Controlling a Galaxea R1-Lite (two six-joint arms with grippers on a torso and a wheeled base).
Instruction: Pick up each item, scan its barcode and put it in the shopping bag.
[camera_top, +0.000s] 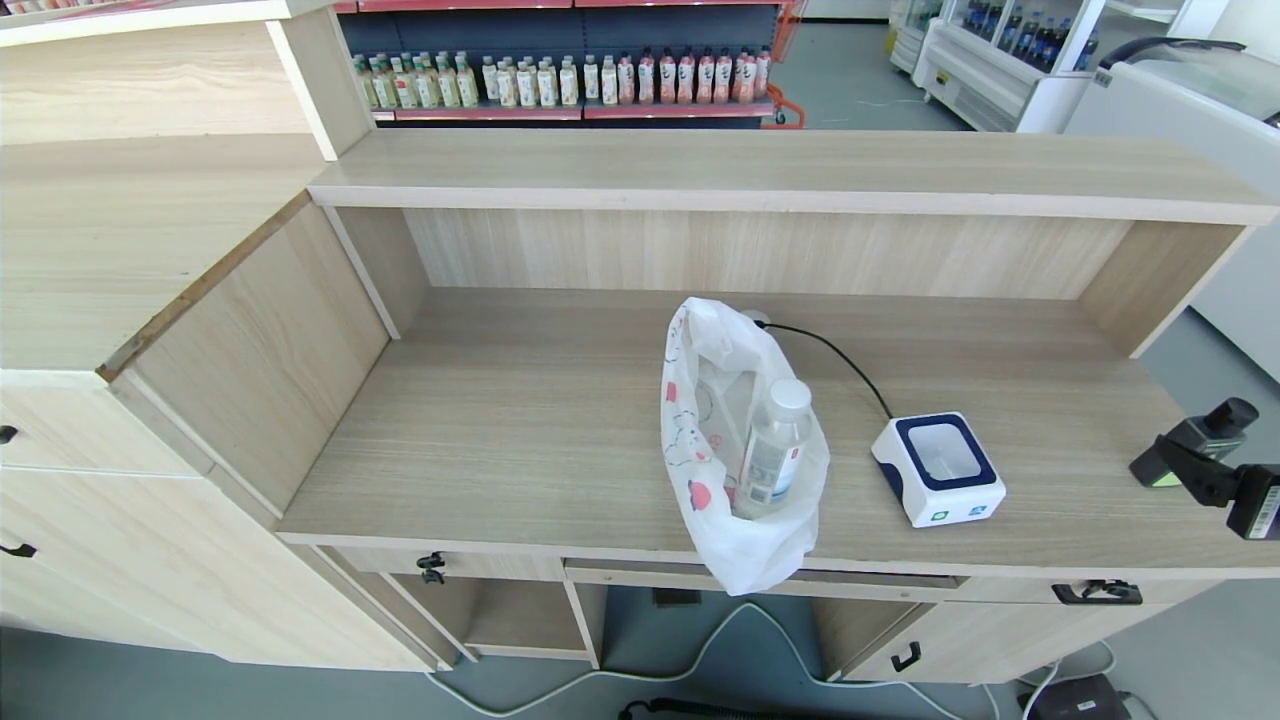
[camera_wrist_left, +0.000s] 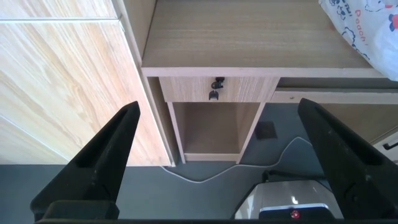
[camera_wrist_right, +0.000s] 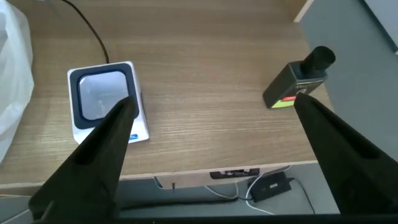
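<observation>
Evidently the dark bottle (camera_wrist_right: 298, 84) is next to be picked up: it lies on the counter (camera_top: 540, 420) just ahead of the right gripper (camera_wrist_right: 214, 104), close to the tip of its outer finger, and that gripper is spread wide and empty. The grasp would best be made with the body (not the narrow cap) centred between the fingers, so the label is left free for the scanner (camera_wrist_right: 102, 99) ahead of the inner finger, the shopping bag (camera_top: 700, 440) being beyond it. The left gripper (camera_wrist_left: 219, 107), likewise wide and empty, is held low before the counter's front.
</observation>
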